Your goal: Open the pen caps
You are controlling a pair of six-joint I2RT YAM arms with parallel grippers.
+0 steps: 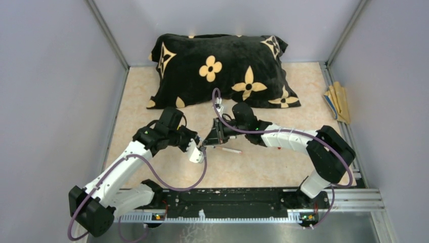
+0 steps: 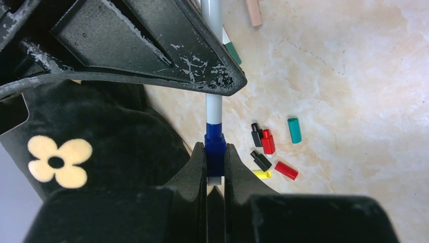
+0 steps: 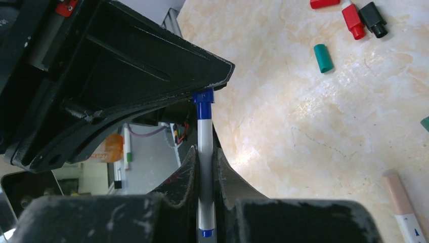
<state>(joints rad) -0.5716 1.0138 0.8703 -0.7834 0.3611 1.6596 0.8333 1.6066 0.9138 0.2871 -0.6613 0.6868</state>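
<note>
Both grippers hold one white-barrelled pen [image 2: 213, 109] above the table. My left gripper [image 2: 215, 162] is shut on its blue cap [image 2: 215, 149], which sits on the pen's end. My right gripper [image 3: 205, 162] is shut on the barrel [image 3: 205, 142], with the blue cap [image 3: 203, 97] just beyond its fingers. In the top view the left gripper [image 1: 199, 147] and the right gripper [image 1: 211, 138] meet tip to tip. Loose caps lie on the table: teal [image 2: 294, 130], red [image 2: 267, 142], black [image 2: 261, 160], yellow [image 2: 262, 174], and another red [image 2: 286, 170].
A black pillow with tan flowers [image 1: 222, 68] lies at the back of the table. Another pen [image 1: 230, 150] lies under the grippers. A green-ended pen [image 2: 231, 49] and a tan stick [image 3: 399, 195] lie nearby. Tan items [image 1: 338, 101] rest at the right edge.
</note>
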